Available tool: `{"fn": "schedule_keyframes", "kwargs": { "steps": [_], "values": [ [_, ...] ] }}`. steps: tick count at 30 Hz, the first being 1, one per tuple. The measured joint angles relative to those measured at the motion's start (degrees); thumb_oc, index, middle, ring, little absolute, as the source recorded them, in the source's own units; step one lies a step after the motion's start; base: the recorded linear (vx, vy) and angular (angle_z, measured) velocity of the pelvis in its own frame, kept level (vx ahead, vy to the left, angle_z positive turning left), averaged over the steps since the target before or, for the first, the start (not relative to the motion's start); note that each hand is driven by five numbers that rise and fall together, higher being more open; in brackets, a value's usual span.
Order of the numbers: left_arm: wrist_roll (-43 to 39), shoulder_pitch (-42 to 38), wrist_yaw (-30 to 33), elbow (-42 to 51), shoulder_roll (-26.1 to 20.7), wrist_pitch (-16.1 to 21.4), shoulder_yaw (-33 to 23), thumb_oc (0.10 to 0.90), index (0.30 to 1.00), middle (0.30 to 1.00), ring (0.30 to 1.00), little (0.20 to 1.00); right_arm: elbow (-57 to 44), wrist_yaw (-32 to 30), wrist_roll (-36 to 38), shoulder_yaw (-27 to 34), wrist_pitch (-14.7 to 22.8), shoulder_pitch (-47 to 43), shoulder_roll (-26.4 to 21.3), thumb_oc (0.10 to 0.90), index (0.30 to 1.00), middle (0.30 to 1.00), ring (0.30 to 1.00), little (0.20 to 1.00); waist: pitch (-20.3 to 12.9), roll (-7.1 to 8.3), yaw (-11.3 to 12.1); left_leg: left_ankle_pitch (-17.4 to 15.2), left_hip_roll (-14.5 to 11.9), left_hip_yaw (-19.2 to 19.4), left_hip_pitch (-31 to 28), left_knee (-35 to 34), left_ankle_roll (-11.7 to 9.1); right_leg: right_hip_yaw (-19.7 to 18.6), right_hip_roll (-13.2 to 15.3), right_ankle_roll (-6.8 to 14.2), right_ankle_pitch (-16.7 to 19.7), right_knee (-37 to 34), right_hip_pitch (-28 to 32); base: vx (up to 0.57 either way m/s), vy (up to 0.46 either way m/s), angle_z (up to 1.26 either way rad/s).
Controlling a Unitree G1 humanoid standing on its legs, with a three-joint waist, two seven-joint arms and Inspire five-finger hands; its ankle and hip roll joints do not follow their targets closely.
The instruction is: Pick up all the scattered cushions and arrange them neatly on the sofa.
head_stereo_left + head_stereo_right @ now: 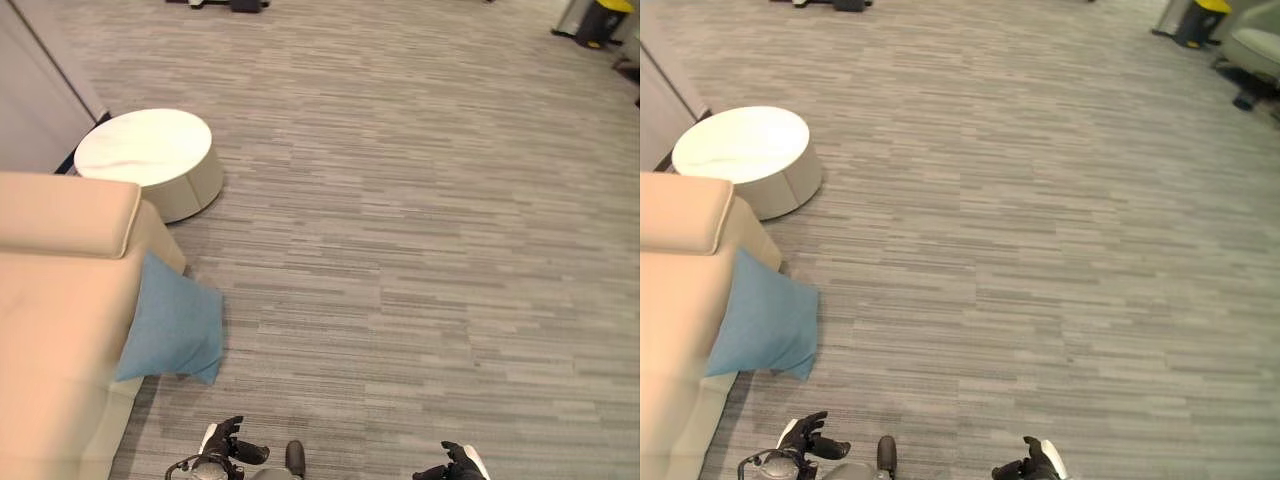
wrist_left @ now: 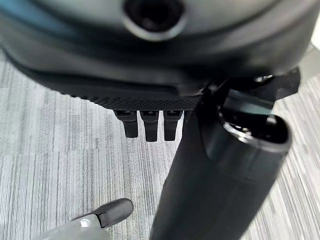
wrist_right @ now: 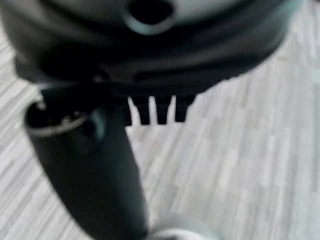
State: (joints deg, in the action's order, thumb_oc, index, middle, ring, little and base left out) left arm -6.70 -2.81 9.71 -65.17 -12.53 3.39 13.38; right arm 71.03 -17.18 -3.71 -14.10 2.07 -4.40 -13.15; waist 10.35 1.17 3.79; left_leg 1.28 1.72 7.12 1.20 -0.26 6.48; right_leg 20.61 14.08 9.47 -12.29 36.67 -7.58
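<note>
1. The beige sofa (image 1: 55, 330) serves as the landmark; it runs along the robot's left, with one padded arm or back section (image 1: 65, 215) at its far end.
2. A blue cushion (image 1: 172, 322) leans against the sofa's outer side. Its lower edge rests on the grey striped carpet (image 1: 420, 250) and its upper part touches the sofa's upholstery. It is tilted, neither flat on the floor nor up on the seat.
3. Just beyond the sofa's far end stands a round white low table (image 1: 150, 160), close to the sofa. I cannot tell whether it touches.
4. The left hand (image 1: 228, 440) shows low down, near the sofa's near corner and on the robot's side of the cushion, apart from it. In the left wrist view its fingers (image 2: 150, 127) hang short and straight over bare carpet, the thumb (image 2: 220, 180) stands away from them, and they close on nothing.
5. The right hand (image 1: 455, 463) shows well away from the sofa, on the robot's right. In the right wrist view its fingers (image 3: 157, 111) are likewise straight and spread from the thumb (image 3: 90, 170), over carpet, holding nothing and touching nothing.
6. Far from the sofa, across the carpet, a dark bin with a yellow top (image 1: 600, 22) stands.
</note>
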Motion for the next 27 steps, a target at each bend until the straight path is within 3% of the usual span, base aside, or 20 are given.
{"fn": "schedule_keyframes", "kwargs": {
  "steps": [2,3,4,6,7,9,11,13,15,16,18,19,22,24,27],
  "values": [
    [0.0,0.0,0.0,0.0,0.4,0.0,0.1,0.8,0.9,0.9,0.9,0.9,-0.7,0.0,0.0,0.0,0.3,-0.5,-0.6,0.8,0.9,0.9,0.9,0.9,0.5,-1.12,0.2,-0.9,-0.3,-2.6,-1.0,-0.2,0.2,-0.3,-0.5,-0.7,0.6,-3.9,-1.9,0.26,-0.101,0.74],
    [0.0,0.1,0.1,0.0,1.7,0.1,0.5,0.8,0.9,0.9,0.9,0.9,-1.8,0.0,0.0,0.1,0.6,-1.4,-1.4,0.8,0.9,0.9,0.9,0.9,0.9,-2.81,0.4,-1.4,-2.2,-6.0,-1.3,-0.4,-0.5,-1.1,-3.1,-2.8,2.6,-11.7,-4.9,0.34,-0.161,0.86],
    [0.0,-0.1,0.1,-0.2,1.2,0.3,-0.1,0.8,0.9,0.9,0.9,0.9,-1.8,0.0,0.0,-0.1,0.7,-1.9,-1.4,0.8,0.9,0.9,0.9,0.9,1.2,-3.46,0.2,-1.6,-3.0,-6.7,-1.1,-0.1,-1.2,-1.7,-4.4,-3.5,3.8,-14.9,-5.6,0.19,-0.105,0.91],
    [0.0,-0.2,0.1,-2.0,1.8,0.2,-0.2,0.8,0.9,0.9,0.9,0.9,-1.9,0.2,0.1,-0.2,1.2,-2.0,-1.3,0.8,0.9,0.9,0.9,0.9,1.4,-3.95,-0.9,-2.2,-3.7,-9.7,-1.6,0.0,-2.5,-4.3,-6.4,-2.8,7.1,-23.0,-5.9,0.36,-0.173,0.96],
    [0.0,0.8,0.4,-2.2,2.0,0.2,-0.2,0.8,0.9,0.9,0.9,0.9,-1.7,0.7,0.2,-0.1,1.2,-1.3,-0.2,0.8,0.9,0.9,0.9,0.9,0.7,-2.43,-1.3,-3.4,-3.5,-13.3,-2.4,-0.3,-4.3,-7.4,-6.9,-3.4,13.0,-31.1,-5.7,0.42,-0.199,1.35],
    [0.1,0.2,0.8,-3.4,1.7,0.3,-0.2,0.8,0.9,0.9,0.9,0.9,-1.7,0.7,0.3,0.0,1.2,-0.9,0.0,0.8,0.9,0.9,0.9,0.9,0.3,-2.63,-1.9,-4.6,-4.3,-16.4,-2.3,0.1,-6.8,-7.2,-8.4,-4.2,17.1,-33.0,-3.3,0.3,-0.155,1.23],
    [0.0,0.9,0.6,-3.7,2.0,0.6,-0.2,0.8,0.9,0.9,0.9,0.9,-1.5,0.8,0.3,0.1,0.6,-0.9,-1.0,0.8,0.9,0.9,0.9,0.9,0.3,-2.68,-1.2,-4.2,-3.3,-15.1,-4.8,0.1,-6.8,-5.1,-9.6,-6.9,15.9,-34.5,0.0,0.33,-0.219,0.62],
    [0.1,1.3,0.5,-4.1,2.3,0.4,-0.1,0.8,0.9,0.9,0.9,0.9,-1.6,0.6,0.3,1.1,0.6,-0.5,-1.7,0.8,0.9,0.9,0.9,0.9,-0.6,-3.65,-2.3,-2.3,-3.6,-12.9,-4.8,2.8,-8.3,-2.0,-10.9,-8.6,14.9,-37.0,3.9,0.2,-0.166,0.62],
    [0.0,1.2,0.5,-3.7,1.8,0.8,-0.1,0.8,0.9,0.9,0.9,0.9,-1.6,0.6,0.6,1.5,0.6,0.8,-1.8,0.8,0.9,0.9,0.9,0.9,-1.3,-2.09,-1.8,-2.0,-3.5,-11.6,-2.8,7.6,-10.4,0.2,-10.8,-9.4,14.6,-39.2,5.6,0.14,-0.155,0.59],
    [0.0,0.9,0.6,-3.7,1.5,0.8,-0.3,0.8,0.9,0.9,0.9,0.9,-1.8,0.6,0.7,1.7,0.7,0.5,-1.9,0.8,0.9,0.9,0.9,0.9,-1.8,-0.84,-1.3,-2.0,-3.1,-9.1,1.1,13.2,-11.9,0.9,-11.0,-11.5,14.2,-40.3,6.8,0.19,-0.251,0.6],
    [-0.4,-0.5,0.9,-3.8,1.1,1.3,-0.4,0.8,0.9,0.9,0.9,0.9,-1.7,0.6,1.6,2.8,0.8,0.2,-1.6,0.8,0.9,0.9,0.9,0.9,-1.4,0.55,-1.5,-1.3,-3.4,-7.1,7.5,24.4,-13.5,1.6,-10.8,-12.6,11.8,-39.7,6.8,0.25,-0.242,0.68],
    [-1.2,-1.6,0.9,-1.9,-0.2,1.4,-0.4,0.8,0.9,0.9,0.9,0.9,-1.6,0.5,2.6,1.1,0.6,0.9,-0.9,0.8,0.9,0.9,0.9,0.9,-1.6,2.45,-1.3,-1.2,-6.2,1.0,12.0,30.5,-12.4,5.2,-11.3,-13.9,12.9,-41.8,9.3,0.24,-0.119,0.75],
    [-1.2,-1.6,0.5,-1.1,1.2,1.5,0.1,0.8,0.9,0.9,0.9,0.9,-1.5,0.5,2.7,1.0,0.7,1.2,-1.1,0.8,0.9,0.9,0.9,0.9,-1.7,2.13,-2.5,-1.8,-7.7,6.2,11.5,20.8,-11.2,8.6,-12.0,-13.5,11.7,-41.8,10.5,0.2,-0.033,0.6],
    [-1.6,-1.7,-0.3,-1.3,3.2,1.4,-0.1,0.8,0.9,0.9,0.9,0.9,-1.5,0.5,2.7,1.0,0.8,1.1,-1.0,0.8,0.9,0.9,0.9,0.9,-1.8,1.68,-3.1,-1.4,-7.4,6.7,11.9,13.5,-11.8,8.9,-12.3,-11.6,10.1,-41.9,11.6,0.22,0.015,0.48],
    [-1.8,-2.0,-0.5,-1.4,4.0,1.6,-0.4,0.8,0.9,0.9,0.9,0.9,-1.4,0.5,2.7,0.8,0.7,0.3,-0.4,0.8,0.9,0.9,0.9,0.9,-1.7,1.41,-2.6,1.3,-8.2,8.9,13.4,6.3,-12.8,9.0,-12.8,-10.7,8.7,-41.9,13.5,0.29,0.06,0.01]
  ]
}}
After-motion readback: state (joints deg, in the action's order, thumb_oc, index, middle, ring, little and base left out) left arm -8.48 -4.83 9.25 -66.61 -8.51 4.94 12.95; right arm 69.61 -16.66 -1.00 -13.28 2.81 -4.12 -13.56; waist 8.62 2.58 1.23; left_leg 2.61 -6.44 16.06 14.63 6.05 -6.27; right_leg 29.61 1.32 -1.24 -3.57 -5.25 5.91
